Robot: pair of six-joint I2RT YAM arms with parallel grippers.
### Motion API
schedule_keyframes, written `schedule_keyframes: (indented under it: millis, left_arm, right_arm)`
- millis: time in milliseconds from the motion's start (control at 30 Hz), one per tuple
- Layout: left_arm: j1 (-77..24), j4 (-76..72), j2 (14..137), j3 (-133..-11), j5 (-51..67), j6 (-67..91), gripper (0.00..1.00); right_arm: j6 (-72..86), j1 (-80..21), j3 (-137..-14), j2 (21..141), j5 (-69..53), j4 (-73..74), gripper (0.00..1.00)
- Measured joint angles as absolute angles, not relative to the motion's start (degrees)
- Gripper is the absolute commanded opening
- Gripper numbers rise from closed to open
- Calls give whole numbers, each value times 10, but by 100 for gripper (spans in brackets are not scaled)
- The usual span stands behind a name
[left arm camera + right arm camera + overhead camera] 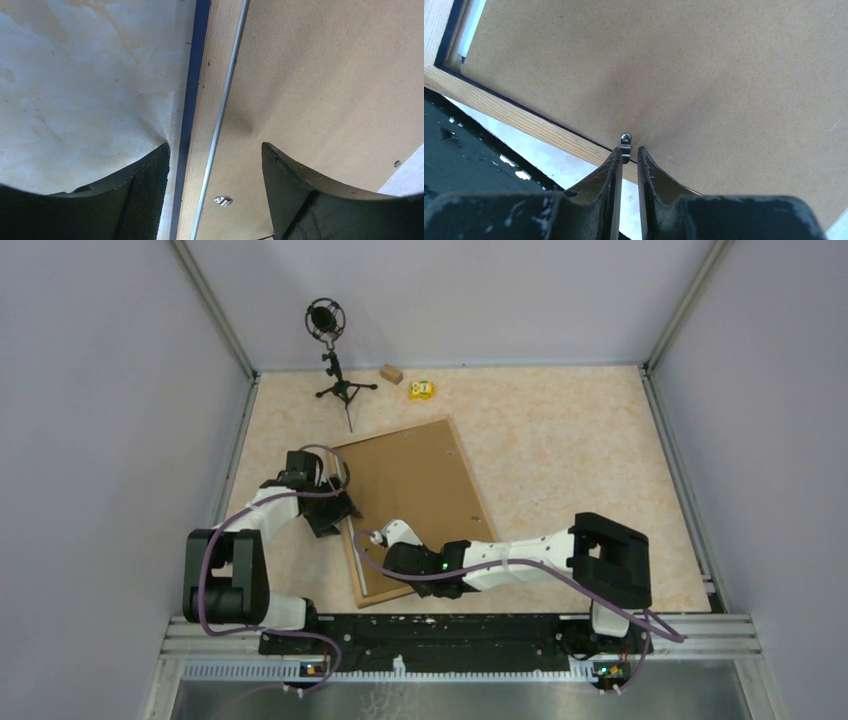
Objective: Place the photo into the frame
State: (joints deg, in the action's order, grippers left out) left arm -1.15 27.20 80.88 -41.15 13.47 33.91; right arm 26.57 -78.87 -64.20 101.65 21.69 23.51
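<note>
**A:** How do the right jaws stand?
**B:** Nearly shut, with one finger on each side of a small metal tab (625, 142) at the near rim of the frame (524, 119). We cannot tell whether they pinch it or only flank it.

**A:** And the left jaws?
**B:** Released and wide apart, straddling the left rim. One finger is over the bare surface (75, 75), the other over the board (325, 75). They grasp nothing. A second tab (223, 201) sits just inside that rim.

**A:** Where are the task items?
**B:** The frame lies flat on the surface, wood side up, with the brown board seated inside it. The photo is not in view, and we cannot tell whether it lies under the board.

**A:** Which step is in hand?
**B:** We judge it to be the retaining tabs. We cannot tell whether the board is being locked in or released.

**A:** What does the next move call for?
**B:** First confirm a firm pinch on the tab. Then turn it in the plane of the board without lifting the frame. The left jaws are placed to steady the rim.
</note>
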Motion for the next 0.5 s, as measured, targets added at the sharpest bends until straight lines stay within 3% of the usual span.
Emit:
schedule_keyframes:
  millis: [333,500]
  left_arm:
    - [-12,270,809,-411,125,331,72]
    - [-12,270,808,-411,121,330,72]
  right_arm:
    - [222,-793,-668,1040,283,269,14]
    - [199,-794,-669,1039,322,282,38]
